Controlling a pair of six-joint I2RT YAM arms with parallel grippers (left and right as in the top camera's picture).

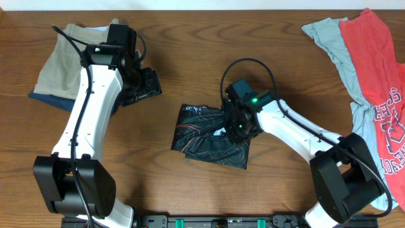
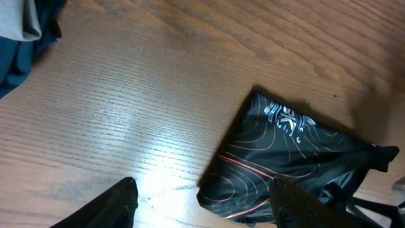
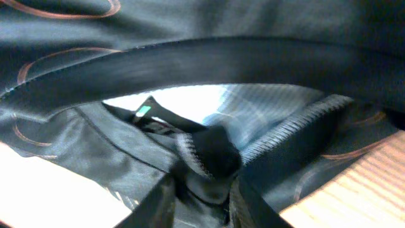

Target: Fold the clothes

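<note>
The black jersey (image 1: 209, 136) with faint orange contour lines lies bunched on the table's middle. It also shows in the left wrist view (image 2: 285, 158). My right gripper (image 1: 239, 128) sits on the jersey's right part and is closing on a fold of its fabric (image 3: 202, 161), close up in the right wrist view. My left gripper (image 1: 144, 85) is open and empty, well left of the jersey, above bare wood.
Khaki shorts (image 1: 63, 60) over a navy garment (image 1: 50, 101) lie at the back left, under the left arm. A grey T-shirt (image 1: 335, 44) and a red T-shirt (image 1: 380, 82) lie along the right edge.
</note>
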